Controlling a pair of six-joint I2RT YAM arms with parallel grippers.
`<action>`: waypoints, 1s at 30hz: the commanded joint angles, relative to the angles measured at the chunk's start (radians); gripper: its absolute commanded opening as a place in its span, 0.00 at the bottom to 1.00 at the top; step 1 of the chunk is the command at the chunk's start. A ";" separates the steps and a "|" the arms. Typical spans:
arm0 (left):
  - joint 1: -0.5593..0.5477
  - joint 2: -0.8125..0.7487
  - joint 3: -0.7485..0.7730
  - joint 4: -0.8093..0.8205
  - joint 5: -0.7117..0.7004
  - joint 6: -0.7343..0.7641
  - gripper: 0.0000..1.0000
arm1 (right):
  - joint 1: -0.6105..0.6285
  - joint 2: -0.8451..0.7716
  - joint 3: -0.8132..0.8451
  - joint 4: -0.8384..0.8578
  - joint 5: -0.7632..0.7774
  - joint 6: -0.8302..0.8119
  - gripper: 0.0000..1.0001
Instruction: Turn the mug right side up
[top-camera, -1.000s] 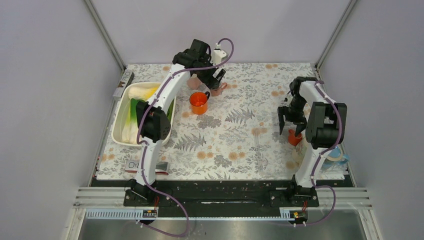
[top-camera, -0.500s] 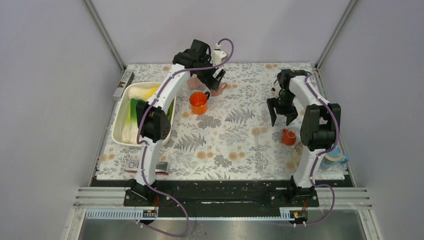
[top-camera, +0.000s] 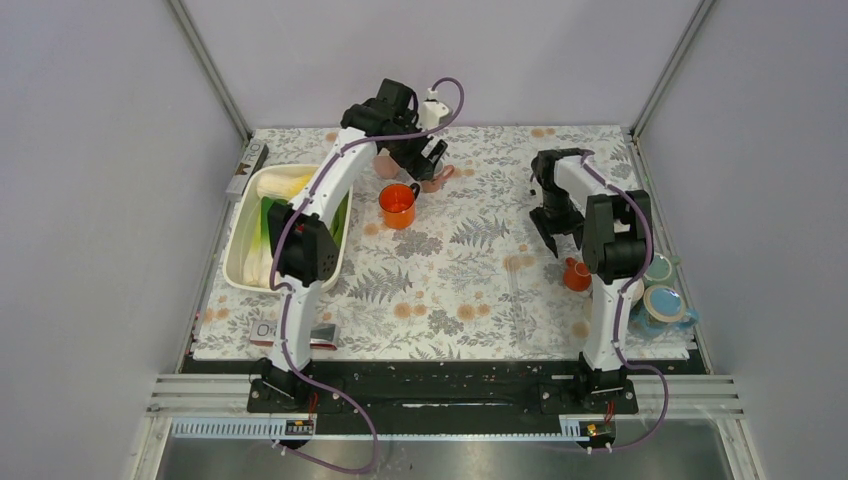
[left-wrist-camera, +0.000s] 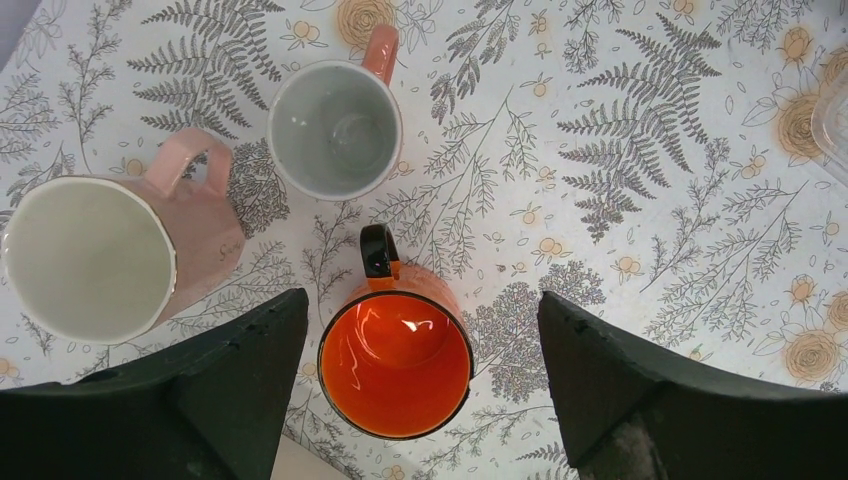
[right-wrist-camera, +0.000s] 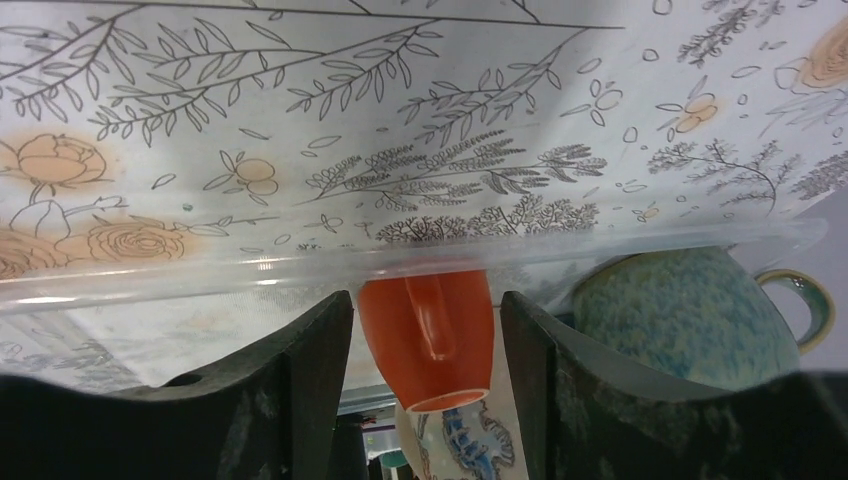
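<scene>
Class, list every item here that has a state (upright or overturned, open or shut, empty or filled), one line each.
small orange mug: overturned, not gripped
black-handled orange mug: upright, empty
pink mug: upright, empty
grey-lined mug: upright, empty
left gripper: open, holding nothing
right gripper: open, holding nothing
white tub: holding greens
</scene>
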 joint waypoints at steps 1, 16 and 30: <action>0.008 -0.078 0.002 0.010 0.009 0.006 0.88 | -0.002 0.012 -0.009 0.028 0.013 -0.026 0.62; 0.015 -0.084 0.005 0.010 0.012 0.009 0.88 | -0.002 0.014 -0.129 0.072 0.044 -0.030 0.29; 0.052 -0.127 0.076 -0.021 0.174 -0.063 0.89 | 0.012 -0.281 0.191 0.055 -0.336 0.081 0.00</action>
